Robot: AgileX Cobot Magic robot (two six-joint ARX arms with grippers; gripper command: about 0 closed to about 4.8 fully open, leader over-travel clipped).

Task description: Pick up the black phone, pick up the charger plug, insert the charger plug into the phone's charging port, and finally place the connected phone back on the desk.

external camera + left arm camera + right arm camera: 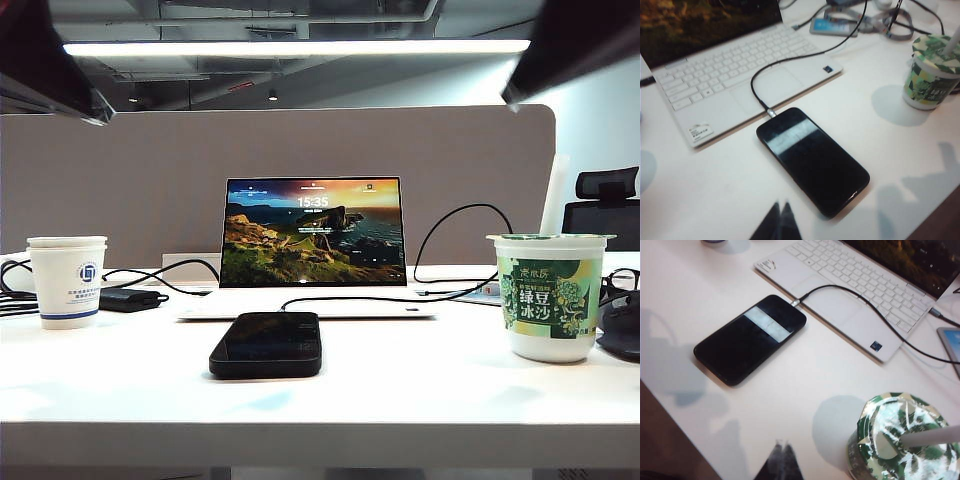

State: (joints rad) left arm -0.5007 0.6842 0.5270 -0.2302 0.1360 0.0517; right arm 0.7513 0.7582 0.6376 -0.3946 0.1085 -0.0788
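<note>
The black phone lies flat on the white desk, in front of the laptop. The silver-tipped charger plug sits against the phone's short edge by the laptop and covers the charging port; its thin black cable loops over the laptop's palm rest. The phone and the plug look the same in the right wrist view. My left gripper hovers shut and empty above the desk, short of the phone's near end. My right gripper is shut and empty too, above bare desk beside the green cup.
An open white laptop stands behind the phone. A paper cup and a small power brick are at the left. A green dessert cup stands at the right. Both arms show dark in the exterior view's upper corners.
</note>
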